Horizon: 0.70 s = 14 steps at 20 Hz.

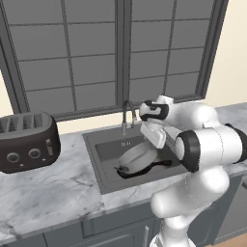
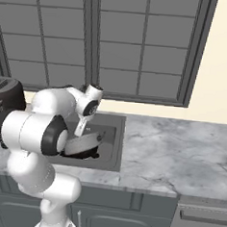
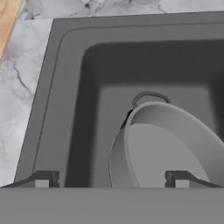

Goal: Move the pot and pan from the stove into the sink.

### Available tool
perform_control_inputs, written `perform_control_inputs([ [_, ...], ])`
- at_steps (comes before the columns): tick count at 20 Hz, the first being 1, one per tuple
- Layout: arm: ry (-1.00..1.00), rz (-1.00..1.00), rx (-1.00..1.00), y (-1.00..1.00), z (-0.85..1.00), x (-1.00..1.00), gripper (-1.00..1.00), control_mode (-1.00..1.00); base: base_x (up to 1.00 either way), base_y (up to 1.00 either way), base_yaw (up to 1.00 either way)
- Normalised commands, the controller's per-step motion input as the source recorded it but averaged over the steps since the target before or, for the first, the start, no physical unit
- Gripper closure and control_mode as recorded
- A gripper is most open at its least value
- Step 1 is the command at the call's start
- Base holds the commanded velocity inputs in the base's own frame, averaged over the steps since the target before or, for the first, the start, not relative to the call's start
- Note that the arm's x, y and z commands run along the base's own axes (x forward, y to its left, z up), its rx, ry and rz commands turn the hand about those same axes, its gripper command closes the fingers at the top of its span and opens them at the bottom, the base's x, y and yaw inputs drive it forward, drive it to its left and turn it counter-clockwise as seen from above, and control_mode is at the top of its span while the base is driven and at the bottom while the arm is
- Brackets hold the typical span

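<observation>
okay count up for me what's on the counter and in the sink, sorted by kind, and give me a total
Cookware in the sink: 2, the silver pot lying tilted on the black pan
Appliances on the counter: 1, a dark toaster
Sink fixtures: 1, a faucet
Total: 4

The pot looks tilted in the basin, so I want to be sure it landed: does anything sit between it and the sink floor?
Yes. The pot leans on the black pan lying beneath it in the sink. The claw stands open just above the pot.
</observation>
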Motion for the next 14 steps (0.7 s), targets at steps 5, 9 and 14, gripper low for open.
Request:
perform_control_inputs([
  [5, 0.16, -0.05, 0.00, -0.20, 0.78, -0.53, -1.00, -1.00, 0.00, 0.00, 0.00],
  [9, 0.11, -0.11, 0.02, -0.39, 0.54, -0.74, -1.00, -1.00, 0.00, 0.00, 0.00],
  [14, -0.25, -0.07, 0.04, -0.29, 0.40, -0.68, -1.00, -1.00, 0.00, 0.00, 0.00],
])
